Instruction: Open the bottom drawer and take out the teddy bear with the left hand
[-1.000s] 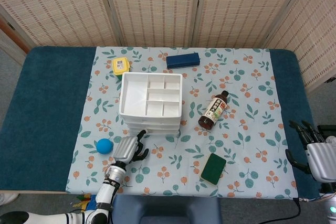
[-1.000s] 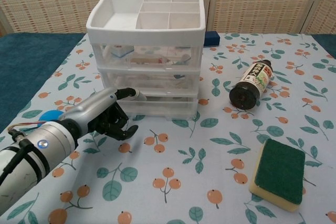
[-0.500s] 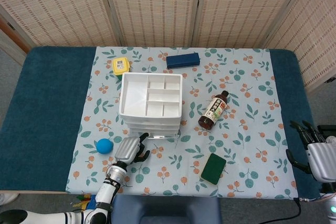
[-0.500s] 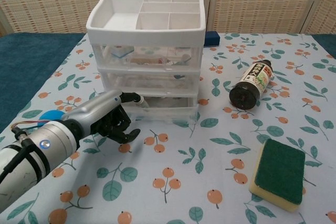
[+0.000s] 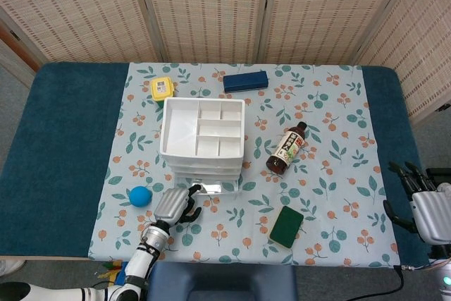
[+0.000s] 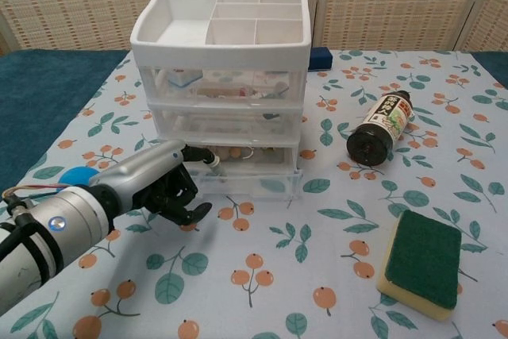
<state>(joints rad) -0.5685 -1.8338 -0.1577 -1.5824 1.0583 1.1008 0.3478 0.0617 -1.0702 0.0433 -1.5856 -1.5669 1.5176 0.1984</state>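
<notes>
A white drawer unit (image 5: pixel 201 128) (image 6: pixel 218 29) with three clear drawers stands on the floral cloth. Its bottom drawer (image 6: pixel 254 180) (image 5: pixel 215 188) is pulled partway out toward me. My left hand (image 6: pixel 163 180) (image 5: pixel 175 206) is at the drawer's front left corner, fingers curled and hooked on its front edge. A brownish shape, apparently the teddy bear (image 6: pixel 236 151), shows through the clear front, mostly hidden. My right hand (image 5: pixel 426 206) hovers off the cloth at the table's right front edge, fingers apart and holding nothing.
A blue ball (image 5: pixel 140 196) (image 6: pixel 75 175) lies left of my left hand. A dark bottle (image 5: pixel 286 148) (image 6: pixel 381 126) lies right of the drawers, with a green sponge (image 5: pixel 286 226) (image 6: pixel 421 262) nearer me. A yellow box (image 5: pixel 162 89) and a blue box (image 5: pixel 245 80) sit behind the unit.
The bottom drawer has slid out toward me as my left hand drew back with its front edge. The right hand has stayed still.
</notes>
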